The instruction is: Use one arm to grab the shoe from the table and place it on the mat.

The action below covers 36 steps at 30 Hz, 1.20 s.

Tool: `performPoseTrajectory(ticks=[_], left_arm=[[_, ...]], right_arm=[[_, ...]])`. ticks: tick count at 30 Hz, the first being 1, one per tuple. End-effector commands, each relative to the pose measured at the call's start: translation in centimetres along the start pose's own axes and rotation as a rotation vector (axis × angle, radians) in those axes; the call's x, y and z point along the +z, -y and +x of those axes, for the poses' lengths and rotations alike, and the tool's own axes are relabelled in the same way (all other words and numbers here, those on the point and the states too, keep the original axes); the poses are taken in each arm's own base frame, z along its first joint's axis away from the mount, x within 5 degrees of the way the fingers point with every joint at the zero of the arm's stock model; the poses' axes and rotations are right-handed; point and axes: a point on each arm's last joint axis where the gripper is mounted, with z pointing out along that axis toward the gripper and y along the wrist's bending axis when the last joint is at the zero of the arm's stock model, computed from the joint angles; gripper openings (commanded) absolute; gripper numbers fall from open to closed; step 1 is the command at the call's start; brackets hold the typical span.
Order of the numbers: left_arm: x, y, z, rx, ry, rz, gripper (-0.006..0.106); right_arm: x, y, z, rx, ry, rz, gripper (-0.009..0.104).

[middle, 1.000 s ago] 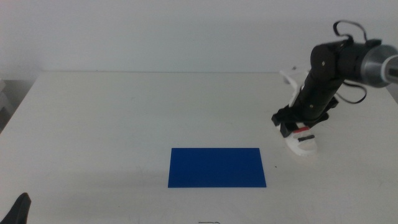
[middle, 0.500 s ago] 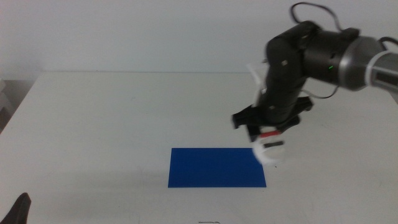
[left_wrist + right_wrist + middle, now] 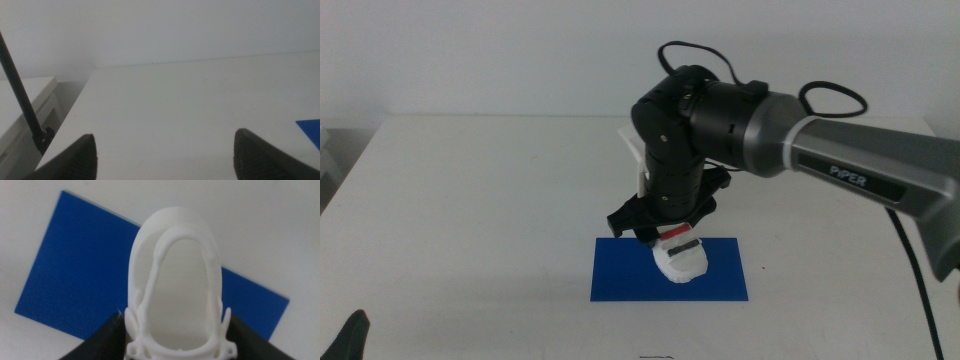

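My right gripper (image 3: 665,228) is shut on the white shoe (image 3: 680,255) and holds it over the middle of the dark blue mat (image 3: 620,275), toe down. The shoe's red strap and a dark strap show just below the jaws. In the right wrist view the shoe (image 3: 176,287) hangs between the two jaws with the mat (image 3: 75,275) beneath it; I cannot tell whether it touches the mat. My left gripper (image 3: 162,152) is open and empty, well above the table's front left; only a fingertip (image 3: 350,335) shows in the middle view.
The white table (image 3: 470,200) carries only the mat. The right arm (image 3: 840,155), marked PIPER, reaches across from the right with a black cable looped above it. In the left wrist view a corner of the mat (image 3: 311,131) and the table's left edge show.
My right arm has carried the shoe leftward from the table's right side to above the mat. The left gripper has not moved.
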Motion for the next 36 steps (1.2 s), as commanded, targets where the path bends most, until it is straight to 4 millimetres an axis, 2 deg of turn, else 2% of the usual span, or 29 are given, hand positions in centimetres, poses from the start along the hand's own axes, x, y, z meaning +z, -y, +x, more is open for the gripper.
performPoseTrajectory(ticks=[1, 12, 15, 18, 24, 28, 33, 34, 36], left_arm=[[-0.2, -0.1, -0.9, -0.023, 0.101, -0.004, 0.094], [-0.2, -0.1, -0.9, -0.023, 0.101, -0.004, 0.094], [-0.2, -0.1, -0.9, -0.023, 0.101, -0.004, 0.094], [-0.2, -0.1, -0.9, -0.023, 0.101, -0.004, 0.094], [-0.2, -0.1, -0.9, -0.023, 0.101, -0.004, 0.094], [-0.2, -0.1, -0.9, -0.023, 0.101, -0.004, 0.094], [-0.2, -0.1, -0.9, -0.023, 0.101, -0.004, 0.094], [-0.2, -0.1, -0.9, -0.023, 0.101, -0.004, 0.094], [-0.2, -0.1, -0.9, -0.023, 0.101, -0.004, 0.094]], right_arm=[[-3.5, 0.3, -1.0, -0.049, 0.099, 0.01, -0.001], [-3.4, 0.4, -1.1, -0.062, 0.103, 0.031, -0.001], [-3.4, -0.1, -0.8, 0.052, 0.078, -0.032, -0.001], [-3.3, -0.6, -0.7, 0.242, 0.052, -0.098, -0.001], [-2.9, -0.5, -0.9, 0.606, 0.052, -0.079, -0.001], [-2.2, -0.2, -0.9, 1.037, 0.038, -0.054, -0.001], [-1.7, 0.1, -0.4, 1.691, 0.014, 0.022, -0.001], [-1.6, 0.2, -0.2, 1.777, 0.009, 0.046, -0.001], [-1.5, 0.6, -0.1, 1.767, 0.029, 0.088, -0.001]])
